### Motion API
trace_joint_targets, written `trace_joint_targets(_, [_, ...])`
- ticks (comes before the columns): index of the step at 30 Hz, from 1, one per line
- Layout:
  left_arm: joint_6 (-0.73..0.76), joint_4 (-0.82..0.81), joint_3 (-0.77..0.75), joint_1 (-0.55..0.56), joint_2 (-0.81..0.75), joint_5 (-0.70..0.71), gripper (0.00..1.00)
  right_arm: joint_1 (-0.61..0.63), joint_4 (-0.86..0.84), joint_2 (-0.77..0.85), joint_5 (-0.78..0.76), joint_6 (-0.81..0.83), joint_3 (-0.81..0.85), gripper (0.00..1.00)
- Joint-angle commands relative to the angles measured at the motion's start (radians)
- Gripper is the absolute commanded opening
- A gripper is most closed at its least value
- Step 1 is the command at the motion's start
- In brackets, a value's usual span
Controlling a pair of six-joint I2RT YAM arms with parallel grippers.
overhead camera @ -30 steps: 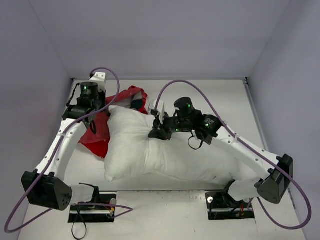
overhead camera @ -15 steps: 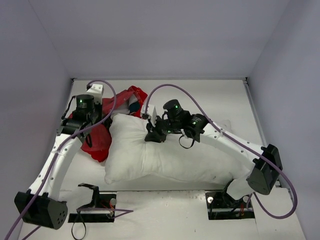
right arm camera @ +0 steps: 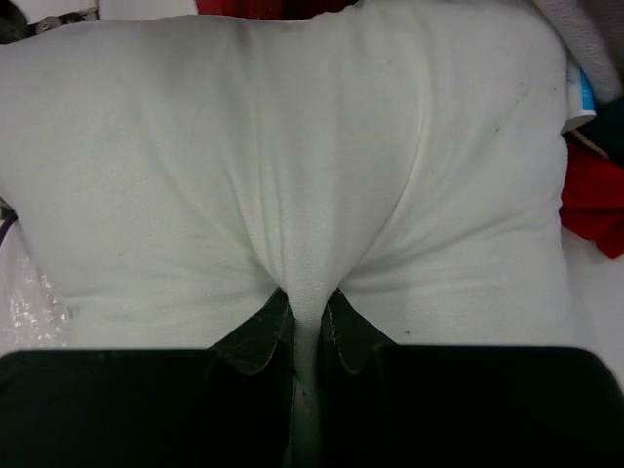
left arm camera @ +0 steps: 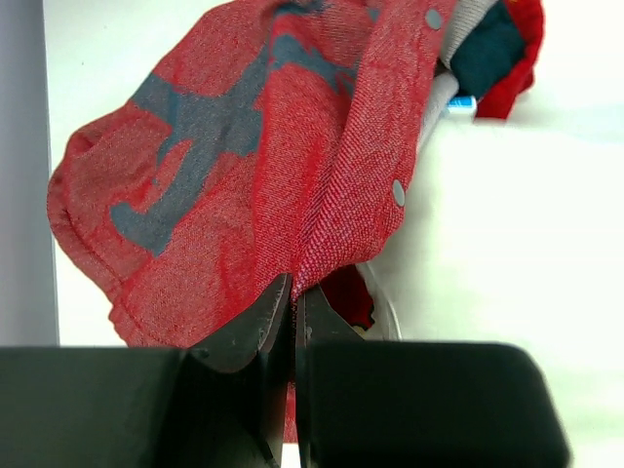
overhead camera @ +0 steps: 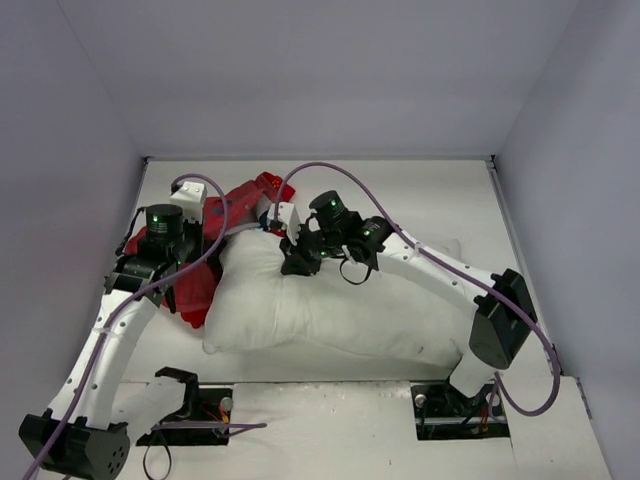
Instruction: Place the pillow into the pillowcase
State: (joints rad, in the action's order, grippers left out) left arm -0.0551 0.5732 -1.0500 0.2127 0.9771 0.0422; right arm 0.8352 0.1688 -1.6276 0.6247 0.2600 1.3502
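The plump white pillow (overhead camera: 330, 310) lies across the middle of the table. My right gripper (right arm camera: 307, 304) is shut on a pinched fold of the pillow (right arm camera: 292, 146) near its far left corner; in the top view that gripper (overhead camera: 297, 262) sits on the pillow's upper edge. The red pillowcase (overhead camera: 200, 285) is bunched at the pillow's left end and runs toward the back. My left gripper (left arm camera: 294, 292) is shut on an edge of the pillowcase (left arm camera: 244, 166), whose dull reverse with bluish patches faces the camera. The pillow's left end covers part of the pillowcase.
Grey walls close the table (overhead camera: 430, 190) on the left, back and right. Both arm bases and their purple cables (overhead camera: 340, 175) sit at the near edge. A crinkled clear plastic scrap (right arm camera: 29, 310) lies beside the pillow.
Both grippers have shifted left. The right one has dragged the pillow's upper corner toward the pillowcase. The left one has pulled the red cloth left and nearer, stretching it out.
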Motion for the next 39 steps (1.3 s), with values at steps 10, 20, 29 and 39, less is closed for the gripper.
trace_joint_targets(10, [-0.035,0.057,-0.027,0.028,-0.1,-0.042,0.0,-0.105,-0.276,-0.04,-0.362,-0.056,0.164,0.0])
trace_joint_targets(20, [-0.152,0.12,-0.041,0.031,-0.152,-0.191,0.0,-0.096,-0.347,-0.146,-0.681,-0.246,0.139,0.0])
trace_joint_targets(29, [-0.298,0.157,-0.099,0.036,-0.118,-0.289,0.0,-0.067,-0.462,-0.054,-0.939,-0.349,0.113,0.0])
trace_joint_targets(39, [-0.436,0.166,-0.271,0.036,-0.051,-0.455,0.0,0.013,-0.499,-0.107,-1.051,-0.435,0.035,0.0])
